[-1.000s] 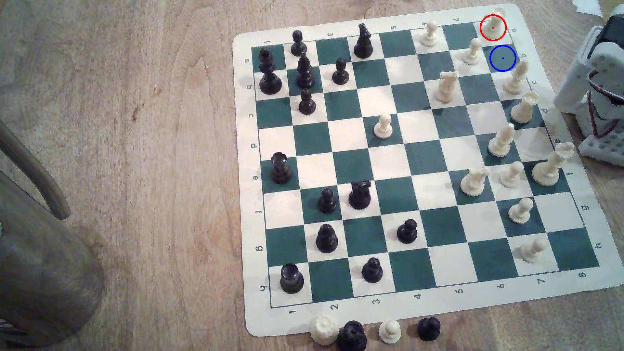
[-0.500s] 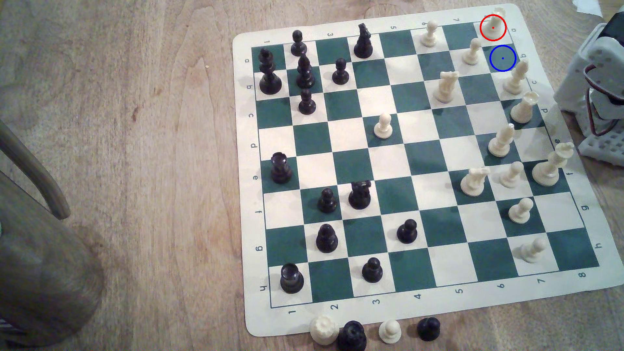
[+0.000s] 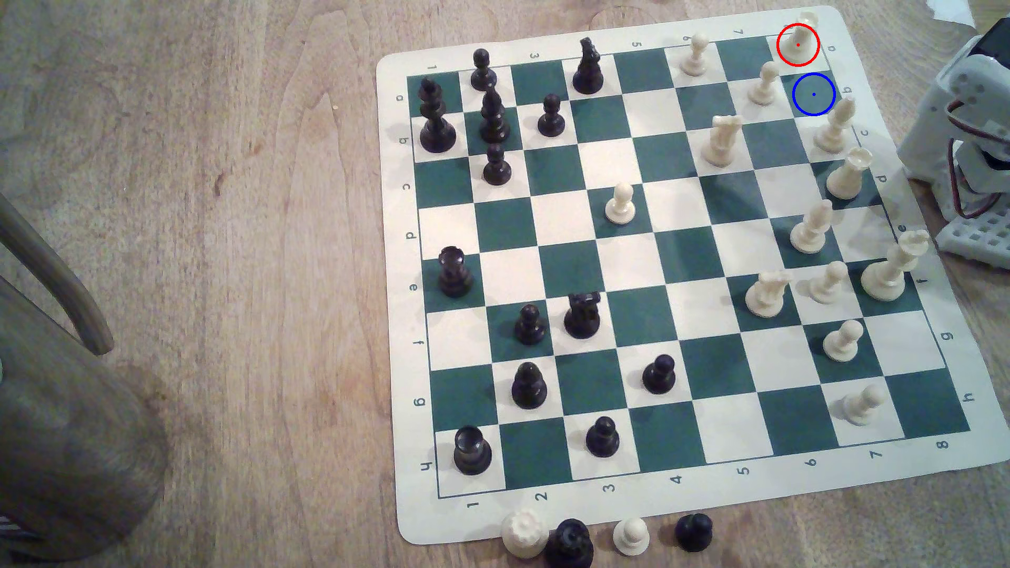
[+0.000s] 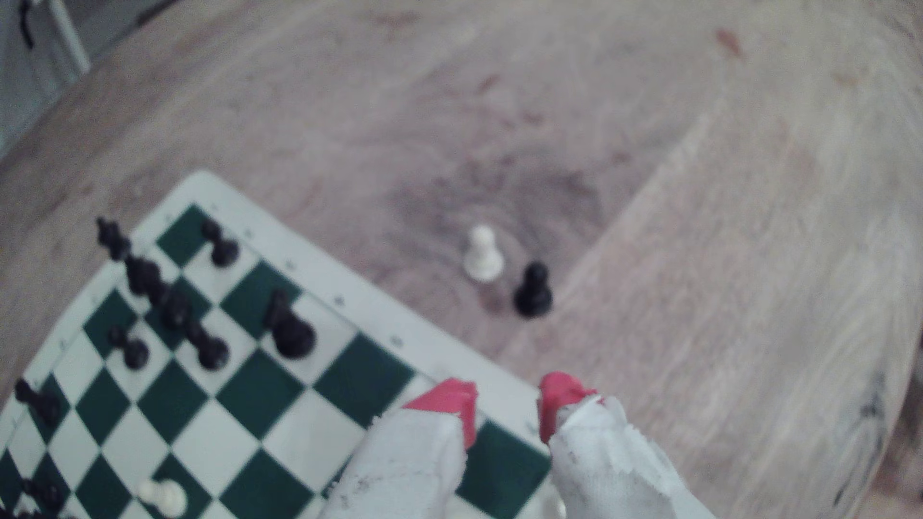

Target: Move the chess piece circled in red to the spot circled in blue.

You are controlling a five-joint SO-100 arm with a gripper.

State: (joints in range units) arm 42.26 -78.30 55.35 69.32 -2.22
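I see my gripper open with nothing in it, above the board's edge. The white rook stands in its red ring, beside the blue-ringed green square

We see the cream rook upright on its red-ringed corner square (white), beside the blue-ringed green square, bare.

You have the board filling the exterior view's right half, the ringed piece in its upper right corner, the ringed square just below it, and the arm at the right edge.
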